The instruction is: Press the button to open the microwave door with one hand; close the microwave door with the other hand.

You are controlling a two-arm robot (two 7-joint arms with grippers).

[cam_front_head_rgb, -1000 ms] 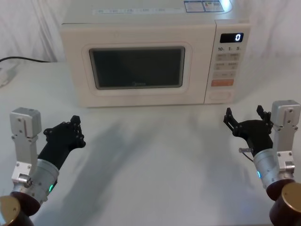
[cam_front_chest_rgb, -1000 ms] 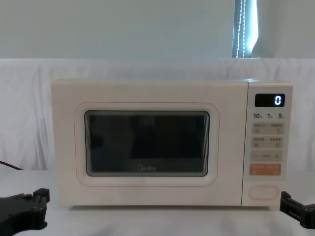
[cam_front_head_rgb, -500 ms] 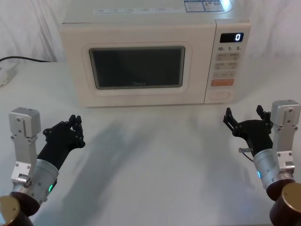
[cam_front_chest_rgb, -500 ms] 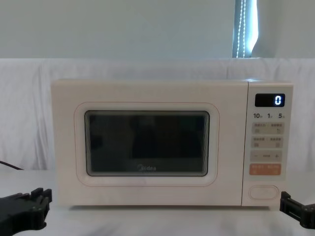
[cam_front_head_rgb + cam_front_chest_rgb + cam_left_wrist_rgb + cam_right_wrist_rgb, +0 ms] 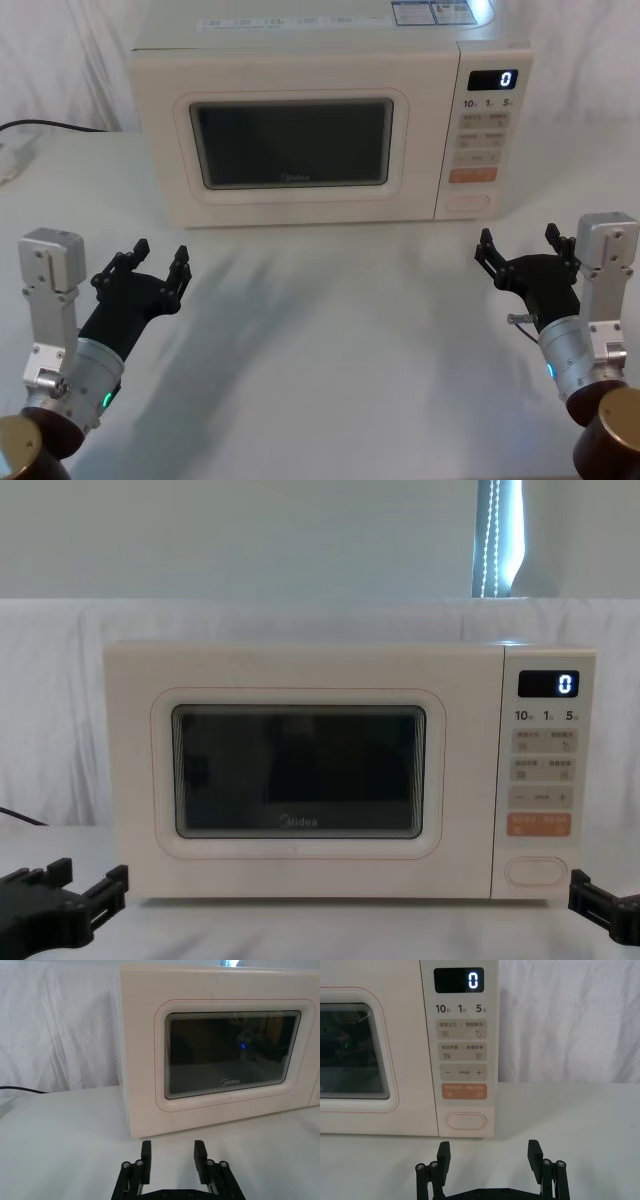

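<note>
At the back of the white worktop (image 5: 330, 330), near its far edge, stands the cream microwave, its door (image 5: 290, 150) fully closed and flush with the control panel (image 5: 485, 130) on its right. The display reads 0. The button (image 5: 465, 1121), a wide blank pill-shaped key, sits at the very bottom of that panel, directly below the orange key (image 5: 464, 1093).

The right gripper (image 5: 528, 252) hovers low over the worktop's right side, well in front of the panel, fingers spread apart and empty. The left gripper (image 5: 150, 266) hovers over the worktop's left side, in front of the door's left edge, its fingers also apart and holding nothing.

The step in hand appears to be the approach to the button. In the right wrist view the key lies roughly centred between the fingers, so a straight advance would carry it into the gap between them; better to bring the fingers together or shift sideways so one fingertip meets the key's middle. Press squarely and stay below the orange key. The left gripper would do well to keep clear of the door's swing until it opens.
</note>
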